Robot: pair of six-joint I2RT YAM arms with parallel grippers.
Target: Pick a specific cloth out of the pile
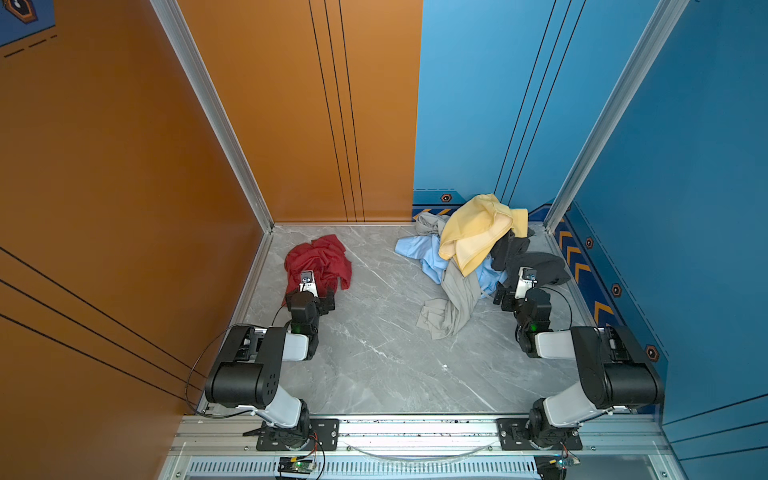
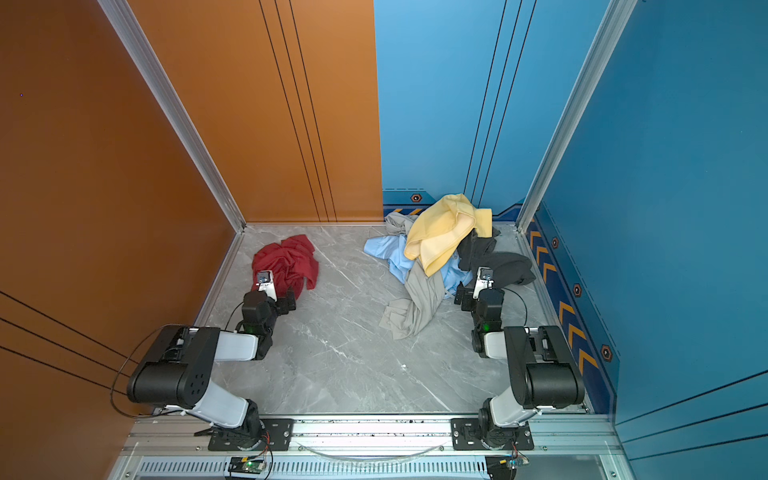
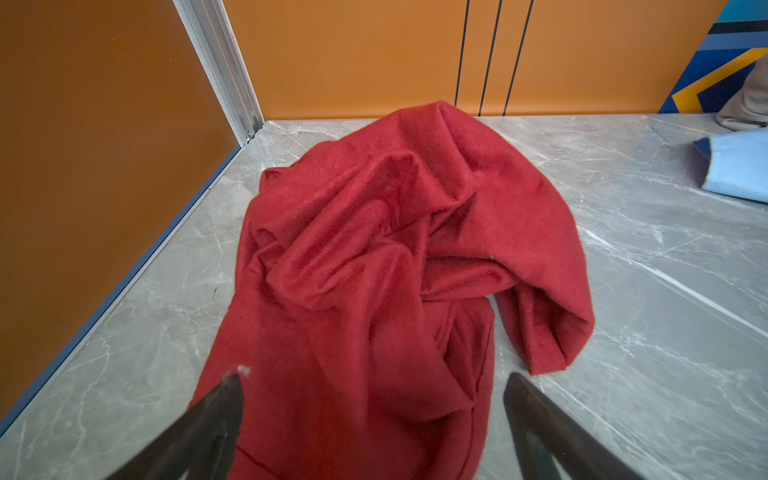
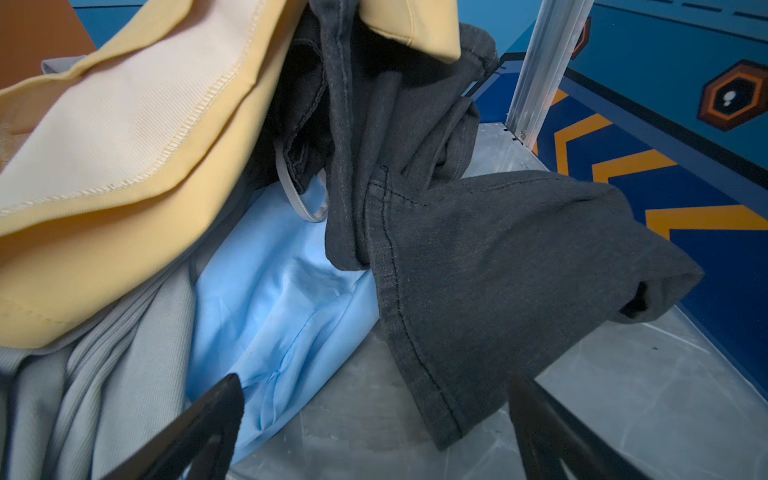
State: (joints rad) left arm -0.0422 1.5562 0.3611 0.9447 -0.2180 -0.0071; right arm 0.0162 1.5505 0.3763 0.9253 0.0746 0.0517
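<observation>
The deep-red, thin, crumpled fabric cloth lies by itself on the grey marble-patterned tabletop, close to the orange wall. It is well apart from the pile of pale yellow, light blue, grey and black garments heaped against the blue wall. The left tool stands wide open over the cloth's near end, gripping nothing. The right tool is also spread open at the pile's near edge, facing a black garment and light blue fabric, holding nothing.
</observation>
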